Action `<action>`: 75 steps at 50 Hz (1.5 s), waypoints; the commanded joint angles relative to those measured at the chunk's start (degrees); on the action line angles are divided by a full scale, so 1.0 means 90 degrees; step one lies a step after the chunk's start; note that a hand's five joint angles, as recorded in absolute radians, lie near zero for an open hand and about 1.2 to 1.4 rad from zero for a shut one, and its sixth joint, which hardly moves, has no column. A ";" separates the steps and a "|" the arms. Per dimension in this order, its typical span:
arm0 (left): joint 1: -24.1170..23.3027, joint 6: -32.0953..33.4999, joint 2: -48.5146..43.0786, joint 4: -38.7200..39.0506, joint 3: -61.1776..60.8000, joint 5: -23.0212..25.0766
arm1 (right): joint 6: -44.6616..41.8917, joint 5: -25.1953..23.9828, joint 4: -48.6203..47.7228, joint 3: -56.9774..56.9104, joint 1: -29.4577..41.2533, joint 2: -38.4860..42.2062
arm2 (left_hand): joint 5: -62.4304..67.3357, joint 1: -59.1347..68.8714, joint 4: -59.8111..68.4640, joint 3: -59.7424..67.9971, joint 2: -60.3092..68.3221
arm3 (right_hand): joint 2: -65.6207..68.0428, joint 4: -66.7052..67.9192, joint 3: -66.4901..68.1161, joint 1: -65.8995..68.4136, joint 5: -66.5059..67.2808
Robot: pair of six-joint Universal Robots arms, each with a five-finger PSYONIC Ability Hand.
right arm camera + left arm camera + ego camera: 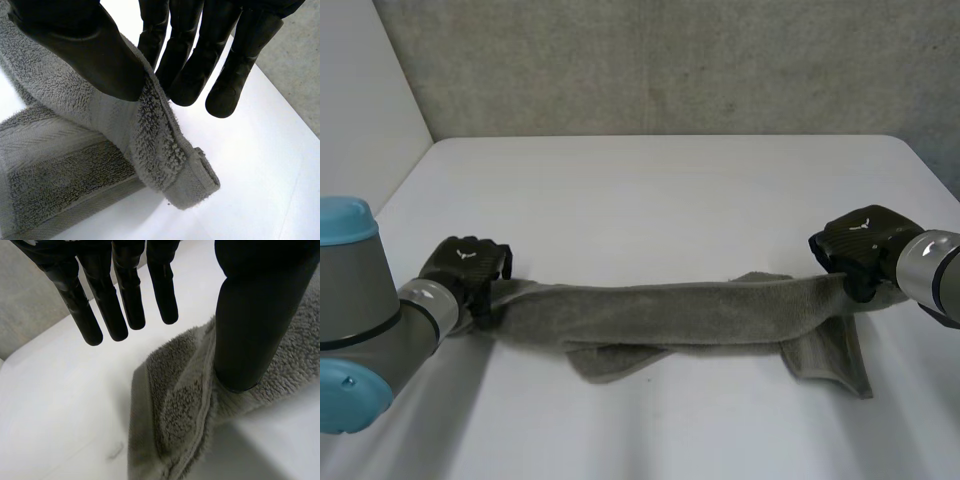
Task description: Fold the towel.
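Note:
A grey-brown towel [670,315] lies bunched in a long strip across the white table [650,190], with loose flaps spilling toward the front. My left hand [465,270] is at the strip's left end. In the left wrist view its fingers [125,295] are straight and clear of the towel [175,405], while the thumb [255,315] rests on the cloth. My right hand [860,245] is at the right end. There the thumb [75,45] and fingers [190,60] pinch the towel's hemmed edge [165,150], which is lifted slightly, with a corner hanging below the fingertips.
The table's far edge meets a grey wall [670,60]. Bare white surface lies behind and in front of the towel. A folded flap [830,355] of towel droops toward the front near my right hand.

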 commanded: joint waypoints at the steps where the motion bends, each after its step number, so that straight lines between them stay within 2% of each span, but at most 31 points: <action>1: -0.0019 -0.0003 -0.0134 -0.0086 -0.0134 0.0037 | 0.0000 0.0010 -0.0127 0.0045 0.0000 -0.0001 | 0.0662 0.0682 0.0679 0.0674 0.0665 | 0.0490 0.0370 0.0435 0.0467 0.0333; 8: -0.0038 -0.0013 -0.0154 -0.0193 -0.0144 0.0037 | 0.0000 0.0010 -0.0215 0.0074 -0.0009 -0.0001 | 0.1205 0.1225 0.1222 0.1217 0.1207 | 0.0490 0.0370 0.0435 0.0467 0.0333; 10: -0.0019 -0.0013 -0.0174 -0.0183 -0.0125 0.0018 | 0.0000 0.0010 -0.0215 0.0084 -0.0009 -0.0001 | 0.2747 0.2768 0.2765 0.2760 0.2750 | 0.0490 0.0370 0.0435 0.0467 0.0333; 13: -0.0019 -0.0003 -0.0184 -0.0154 -0.0124 0.0008 | 0.0010 0.0010 -0.0225 0.0084 -0.0009 -0.0001 | 0.3634 0.3655 0.3652 0.3647 0.3637 | 0.0490 0.0370 0.0435 0.0467 0.0333; 15: -0.0009 0.0006 -0.0232 -0.0096 -0.0115 0.0018 | 0.0010 0.0010 -0.0274 0.0084 -0.0019 -0.0001 | 0.5159 0.5179 0.5176 0.5171 0.5162 | 0.0490 0.0370 0.0435 0.0467 0.0333; 22: 0.0001 0.0055 -0.0067 0.0110 -0.0124 0.0008 | 0.0010 0.0029 -0.0313 0.0054 -0.0029 -0.0265 | 0.5164 0.5185 0.5182 0.5177 0.5167 | 0.0490 0.0370 0.0435 0.0467 0.0333; 27: -0.0038 0.0085 0.0842 0.0031 -0.0183 0.0047 | -0.0087 0.0058 -0.0079 0.0054 -0.0263 -0.0782 | 0.5164 0.5185 0.5182 0.5177 0.5167 | 0.0490 0.0370 0.0435 0.0467 0.0333; 29: -0.0067 0.0094 0.1454 -0.0182 -0.0241 0.0066 | -0.0175 0.0029 0.0533 0.0035 -0.0370 -0.0958 | 0.5164 0.5185 0.5182 0.5177 0.5167 | 0.0490 0.0370 0.0435 0.0467 0.0333; 33: -0.0087 0.0152 0.1788 -0.0659 -0.0222 0.0105 | -0.0379 -0.0029 0.1149 0.0045 -0.0477 -0.0978 | 0.5164 0.5185 0.5182 0.5177 0.5167 | 0.0490 0.0370 0.0435 0.0467 0.0333; 37: -0.0097 0.0396 0.1556 -0.1353 -0.0173 0.0359 | -0.0760 -0.0020 0.1347 0.0103 -0.0488 -0.0881 | 0.5164 0.5185 0.5182 0.5177 0.5167 | 0.0490 0.0370 0.0435 0.0467 0.0333; 40: -0.0097 0.0534 0.1340 -0.1453 -0.0154 0.0399 | -0.0839 -0.0020 0.1337 0.0094 -0.0478 -0.0743 | 0.5164 0.5185 0.5182 0.5177 0.5167 | 0.0490 0.0370 0.0435 0.0467 0.0333; 42: -0.0087 0.0796 0.0786 -0.1434 0.0040 0.0438 | -0.0966 0.0000 0.1328 -0.0062 -0.0468 -0.0151 | 0.5164 0.5185 0.5182 0.5177 0.5167 | 0.0490 0.0370 0.0435 0.0467 0.0333; 43: -0.0087 0.0797 0.0783 -0.1433 0.0042 0.0438 | -0.0966 0.0000 0.1328 -0.0063 -0.0468 -0.0148 | 0.5164 0.5185 0.5182 0.5177 0.5167 | 0.0490 0.0370 0.0435 0.0467 0.0333; 45: -0.0097 0.0866 0.0190 -0.1297 0.0479 0.0409 | -0.0986 0.0048 0.1308 -0.0441 -0.0459 0.0435 | 0.5164 0.5185 0.5182 0.5177 0.5167 | 0.0490 0.0370 0.0435 0.0467 0.0333; 46: -0.0097 0.0866 0.0187 -0.1297 0.0481 0.0408 | -0.0986 0.0049 0.1308 -0.0444 -0.0459 0.0438 | 0.5164 0.5185 0.5182 0.5177 0.5167 | 0.0490 0.0370 0.0435 0.0467 0.0333; 48: -0.0116 0.0856 -0.0096 -0.1219 0.0774 0.0389 | -0.0957 0.0068 0.1279 -0.1084 -0.0352 0.1051 | 0.5164 0.5185 0.5182 0.5177 0.5167 | 0.0490 0.0370 0.0435 0.0467 0.0333; 51: -0.0146 0.0846 -0.0584 -0.1101 0.1526 0.0369 | -0.0937 0.0088 0.1249 -0.1557 -0.0244 0.1356 | 0.5164 0.5185 0.5182 0.5177 0.5167 | 0.0490 0.0370 0.0435 0.0467 0.0333; 53: -0.0214 0.0798 -0.1051 -0.0965 0.2536 0.0360 | -0.0879 0.0175 0.1046 -0.2771 -0.0020 0.1959 | 0.5164 0.5185 0.5182 0.5177 0.5167 | 0.0490 0.0370 0.0435 0.0467 0.0333; 54: -0.0214 0.0797 -0.1053 -0.0965 0.2542 0.0360 | -0.0878 0.0176 0.1044 -0.2778 -0.0019 0.1962 | 0.5164 0.5185 0.5182 0.5177 0.5167 | 0.0490 0.0370 0.0435 0.0467 0.0333; 56: -0.0369 0.0662 -0.1490 -0.0703 0.3863 0.0360 | -0.0830 0.0292 0.0627 -0.4293 0.0146 0.2506 | 0.5164 0.5185 0.5182 0.5177 0.5167 | 0.0490 0.0370 0.0435 0.0467 0.0333; 57: -0.0370 0.0661 -0.1492 -0.0701 0.3870 0.0360 | -0.0830 0.0293 0.0624 -0.4301 0.0147 0.2509 | 0.5164 0.5185 0.5182 0.5177 0.5167 | 0.0490 0.0370 0.0435 0.0467 0.0333; 58: -0.0448 0.0516 -0.1657 -0.0459 0.4556 0.0360 | -0.0733 0.0360 0.0257 -0.5210 0.0205 0.2770 | 0.5164 0.5185 0.5182 0.5177 0.5167 | 0.0490 0.0370 0.0435 0.0467 0.0333; 59: -0.0448 0.0514 -0.1658 -0.0457 0.4563 0.0360 | -0.0732 0.0361 0.0253 -0.5219 0.0205 0.2772 | 0.5164 0.5185 0.5182 0.5177 0.5167 | 0.0490 0.0370 0.0435 0.0467 0.0333; 61: -0.0458 -0.0029 -0.1882 0.0378 0.5797 0.0360 | -0.0257 0.0390 -0.0922 -0.6949 0.0400 0.3171 | 0.5164 0.5185 0.5182 0.5177 0.5167 | 0.0490 0.0370 0.0435 0.0467 0.0333; 62: -0.0458 -0.0033 -0.1883 0.0383 0.5803 0.0360 | -0.0254 0.0390 -0.0928 -0.6957 0.0401 0.3173 | 0.5164 0.5185 0.5182 0.5177 0.5167 | 0.0490 0.0370 0.0435 0.0467 0.0333; 64: -0.0458 -0.0839 -0.1883 0.1549 0.6494 0.0321 | 0.0572 0.0478 -0.2201 -0.7794 0.0459 0.3193 | 0.5164 0.5185 0.5182 0.5177 0.5167 | 0.0490 0.0370 0.0435 0.0467 0.0333; 65: -0.0458 -0.0843 -0.1883 0.1555 0.6497 0.0320 | 0.0577 0.0478 -0.2208 -0.7797 0.0459 0.3192 | 0.5164 0.5185 0.5182 0.5177 0.5167 | 0.0490 0.0370 0.0435 0.0467 0.0333; 67: -0.0439 -0.1669 -0.1679 0.2585 0.6526 0.0311 | 0.1286 0.0459 -0.2870 -0.7798 0.0459 0.2969 | 0.5164 0.5185 0.5182 0.5177 0.5167 | 0.0490 0.0370 0.0435 0.0467 0.0333; 69: -0.0429 -0.1992 -0.1572 0.2899 0.6487 0.0301 | 0.1493 0.0439 -0.2843 -0.7671 0.0459 0.2842 | 0.5164 0.5185 0.5182 0.5177 0.5167 | 0.0490 0.0370 0.0435 0.0467 0.0333; 72: -0.0390 -0.2288 -0.1454 0.2893 0.6118 0.0204 | 0.1485 0.0381 -0.2493 -0.7214 0.0479 0.2685 | 0.5164 0.5185 0.5182 0.5177 0.5167 | 0.0490 0.0370 0.0435 0.0467 0.0333; 75: -0.0332 -0.2259 -0.1375 0.2786 0.5610 0.0194 | 0.1378 0.0351 -0.2092 -0.6686 0.0508 0.2587 | 0.5164 0.5185 0.5182 0.5177 0.5167 | 0.0490 0.0370 0.0435 0.0467 0.0333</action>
